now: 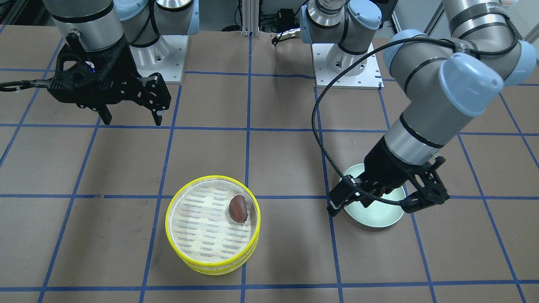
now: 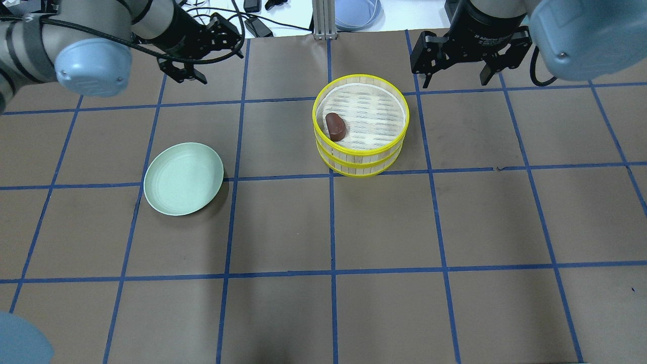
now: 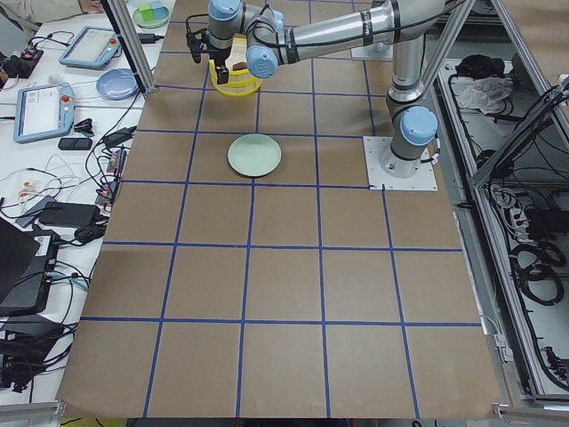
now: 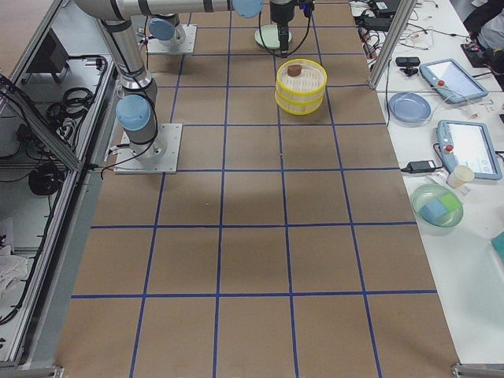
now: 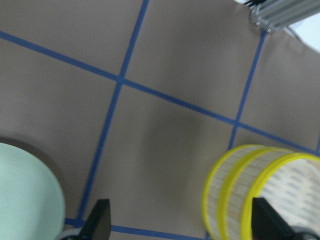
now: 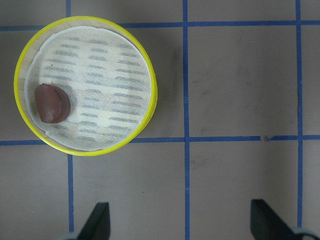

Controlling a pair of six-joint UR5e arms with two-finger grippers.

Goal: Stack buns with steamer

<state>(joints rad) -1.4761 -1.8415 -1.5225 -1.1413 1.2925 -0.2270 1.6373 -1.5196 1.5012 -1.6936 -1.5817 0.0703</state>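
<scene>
The steamer (image 1: 212, 269) is two yellow-rimmed trays stacked one on the other; it also shows in the overhead view (image 2: 361, 150) and both wrist views (image 5: 225, 200) (image 6: 95, 151). The dark reddish-brown bun (image 1: 238, 208) (image 2: 335, 126) (image 6: 51, 103) lies in the top tray near its rim. The cream bun is hidden. My left gripper (image 1: 377, 206) (image 2: 217, 58) is open and empty, raised over the table, to one side of the pale green plate (image 1: 374, 216) (image 2: 183, 178). My right gripper (image 1: 131, 121) (image 2: 455, 76) is open and empty, raised beside the steamer.
The plate (image 5: 25, 195) holds nothing. The table is brown with blue tape grid lines. Beyond the far edge lie cables, a blue plate (image 2: 356, 12) and an aluminium post (image 2: 323, 20). Both arm bases stand on white plates (image 1: 347, 63).
</scene>
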